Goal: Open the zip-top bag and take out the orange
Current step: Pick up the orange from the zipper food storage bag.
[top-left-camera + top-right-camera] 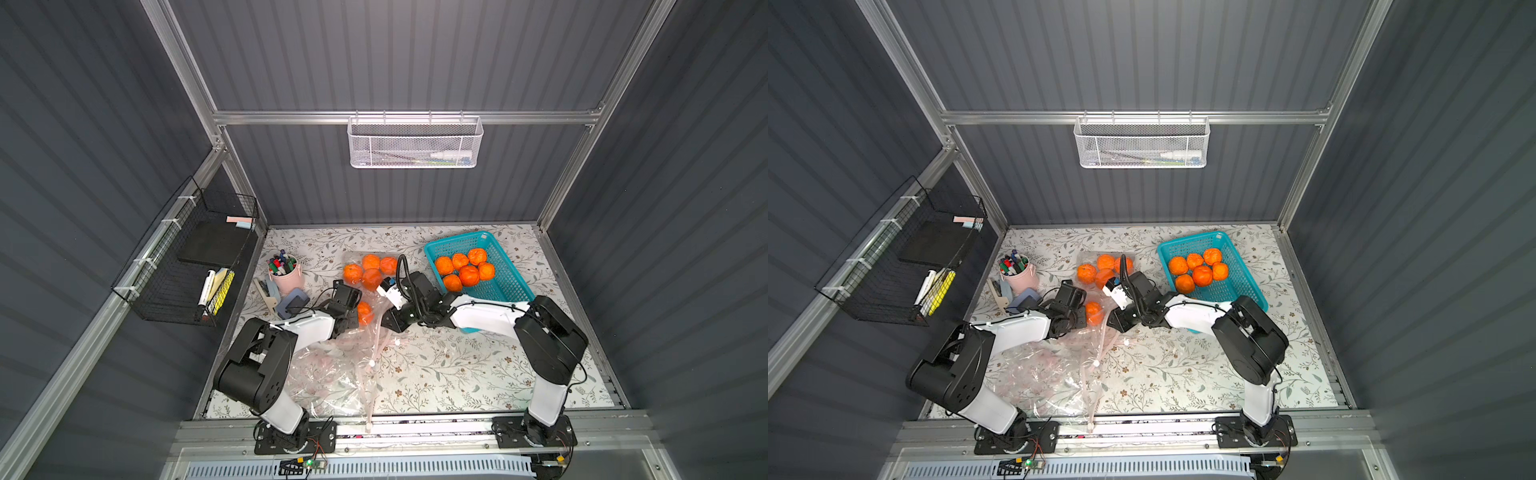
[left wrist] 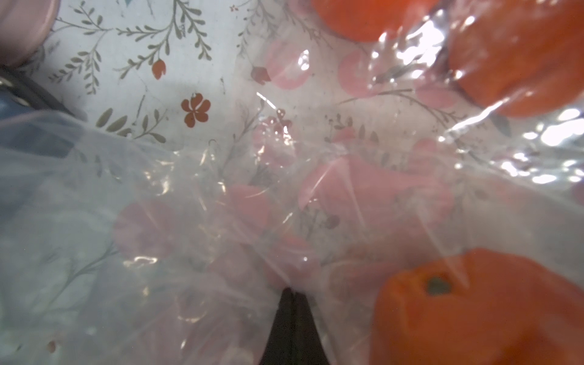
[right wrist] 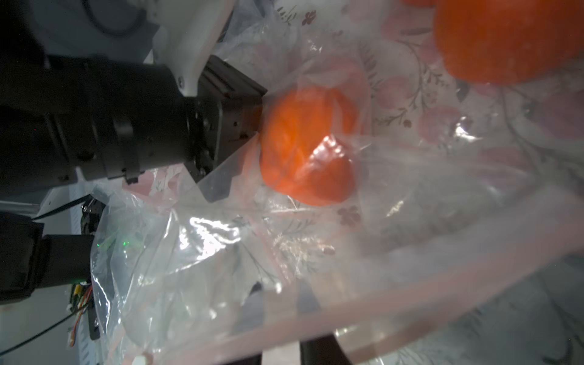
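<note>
A clear zip-top bag (image 1: pixel 332 374) with pink print lies crumpled from the table's front toward its middle. One orange (image 1: pixel 365 312) sits inside it at the far end, under the film in both wrist views (image 2: pixel 474 322) (image 3: pixel 303 148). My left gripper (image 2: pixel 292 294) is shut, pinching a fold of the bag's film right beside that orange. My right gripper (image 3: pixel 282 290) reaches in from the other side. Its two fingers stand a little apart, seen through the film. The bag's pink zip strip (image 3: pixel 410 303) crosses over them.
Behind the arms, several more oranges (image 1: pixel 370 270) lie in another clear bag. A teal basket (image 1: pixel 511 282) with several oranges stands at the back right, beside my right arm. At the left stand a pink pen cup (image 1: pixel 286 274) and a blue-grey object (image 1: pixel 293 301).
</note>
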Robot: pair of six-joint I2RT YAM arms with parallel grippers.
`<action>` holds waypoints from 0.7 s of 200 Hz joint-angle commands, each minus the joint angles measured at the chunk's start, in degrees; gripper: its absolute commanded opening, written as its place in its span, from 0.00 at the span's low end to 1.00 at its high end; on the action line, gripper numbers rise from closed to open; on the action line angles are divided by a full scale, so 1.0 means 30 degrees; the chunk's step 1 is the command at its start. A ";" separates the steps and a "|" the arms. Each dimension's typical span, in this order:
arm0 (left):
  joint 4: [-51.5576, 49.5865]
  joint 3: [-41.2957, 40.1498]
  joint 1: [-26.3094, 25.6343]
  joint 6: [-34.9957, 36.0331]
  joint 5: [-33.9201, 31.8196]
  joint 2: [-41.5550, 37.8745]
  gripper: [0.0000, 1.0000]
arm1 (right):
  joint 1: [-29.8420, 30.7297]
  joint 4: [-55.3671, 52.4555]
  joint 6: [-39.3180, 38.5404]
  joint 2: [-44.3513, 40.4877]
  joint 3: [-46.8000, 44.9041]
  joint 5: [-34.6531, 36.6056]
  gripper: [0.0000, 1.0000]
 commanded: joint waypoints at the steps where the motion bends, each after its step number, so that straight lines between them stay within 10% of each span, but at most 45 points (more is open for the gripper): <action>1: -0.2032 -0.0749 0.0030 -0.0144 0.0640 0.0319 0.00 | 0.0085 0.0276 -0.0258 0.1196 0.0646 0.0128 0.35; 50: -0.2033 -0.0668 0.0030 -0.0132 0.0666 0.0421 0.00 | 0.0089 0.2935 -0.0534 0.2977 0.1345 0.0046 0.64; 140: -0.2004 -0.0719 0.0030 -0.0129 0.0693 0.0363 0.00 | 0.0085 0.6591 0.1846 0.4660 0.2236 -0.0869 0.74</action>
